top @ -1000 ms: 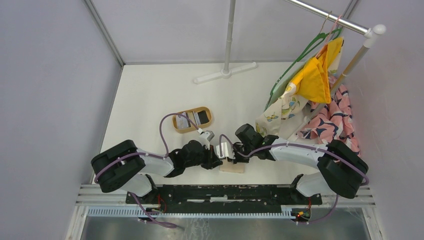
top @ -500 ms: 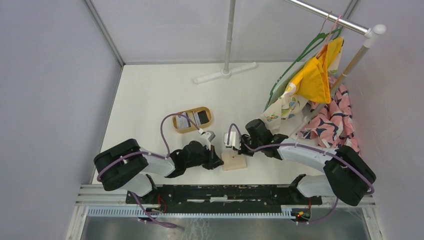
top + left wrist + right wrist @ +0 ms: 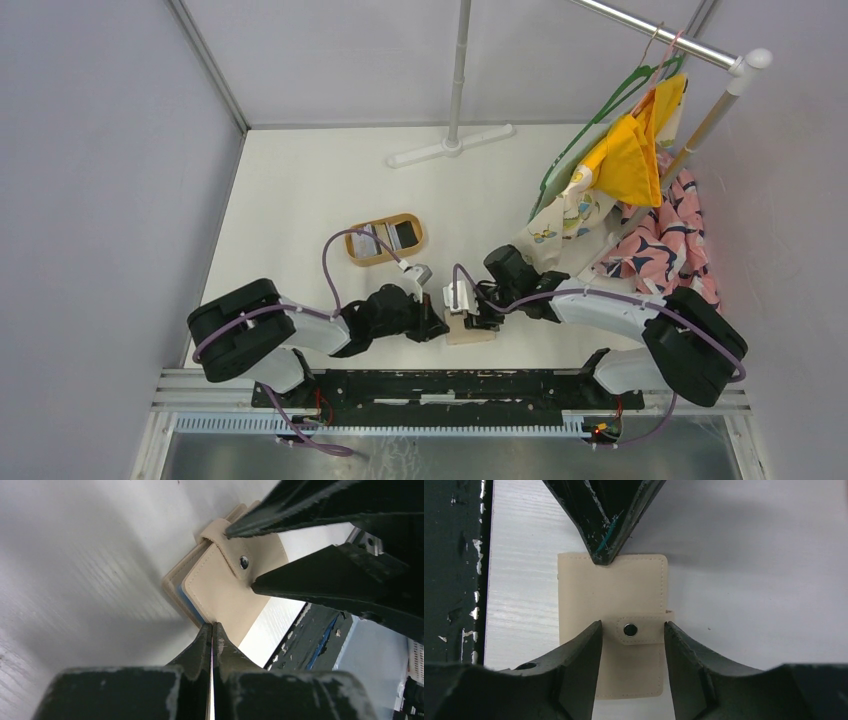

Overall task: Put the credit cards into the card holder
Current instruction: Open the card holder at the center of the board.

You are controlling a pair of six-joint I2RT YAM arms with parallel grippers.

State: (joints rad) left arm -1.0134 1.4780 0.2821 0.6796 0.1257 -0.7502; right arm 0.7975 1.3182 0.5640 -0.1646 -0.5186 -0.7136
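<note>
The beige card holder (image 3: 468,331) lies folded and snapped on the white table between the two arms. In the right wrist view, my right gripper (image 3: 632,630) stands open just above the card holder (image 3: 589,595), its fingers on either side of the snap strap (image 3: 640,630). My left gripper (image 3: 212,628) is shut, its tips touching the card holder's (image 3: 225,587) edge, where blue lining (image 3: 191,603) shows. The left gripper's fingers (image 3: 601,535) meet the wallet's far edge in the right wrist view. The credit cards (image 3: 390,237) lie in the oval wooden tray (image 3: 352,254), away from both grippers.
A clothes rack base (image 3: 452,147) stands at the back. Hangers with yellow and patterned clothes (image 3: 625,155) and a pink cloth (image 3: 665,245) crowd the right side beside the right arm. The black mounting rail (image 3: 450,385) runs along the near edge.
The right gripper lifted off the card holder toward the back, shut, then came down over it again and opened around the snap strap. The left gripper stayed shut at the wallet's edge.
</note>
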